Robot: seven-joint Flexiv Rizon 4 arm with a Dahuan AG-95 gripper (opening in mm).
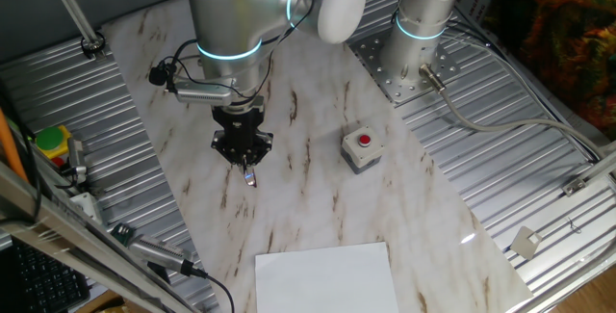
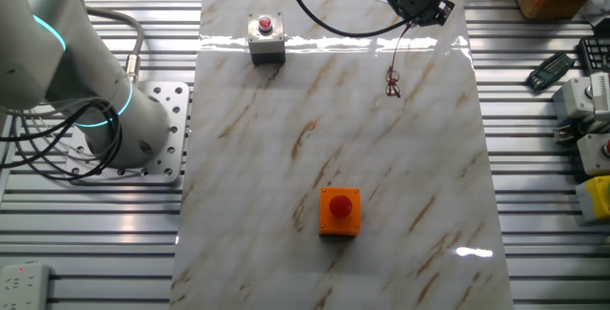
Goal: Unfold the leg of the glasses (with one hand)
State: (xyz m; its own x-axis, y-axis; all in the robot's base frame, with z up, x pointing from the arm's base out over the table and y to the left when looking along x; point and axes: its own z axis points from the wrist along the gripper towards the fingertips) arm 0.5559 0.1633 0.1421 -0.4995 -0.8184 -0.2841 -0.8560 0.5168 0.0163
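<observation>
- Grey red-button box at the far left of the marble surface in the other fixed view; well apart from the work, no obstacle.
- Orange box with a red button sits near the middle of the surface, also well clear.
- The glasses show as a small reddish-brown wire shape right of centre, with one thin leg running up toward the gripper.
- In one fixed view the gripper points down at a slight tilt and something small glints at its tip, just above the surface.
- Jaws: appear clenched on the thin leg of the glasses; contact is tiny. Whether the frame rests on the surface or dangles, I cannot tell.
- Judgement: the glasses are held still by one leg. To unfold them well, keep the grip near the leg's end, swing slowly about the hinge, and let the frame's weight or the surface resist; a jerk could slip or bend the wire.
- White sheet at the surface's near edge is uninvolved.
</observation>
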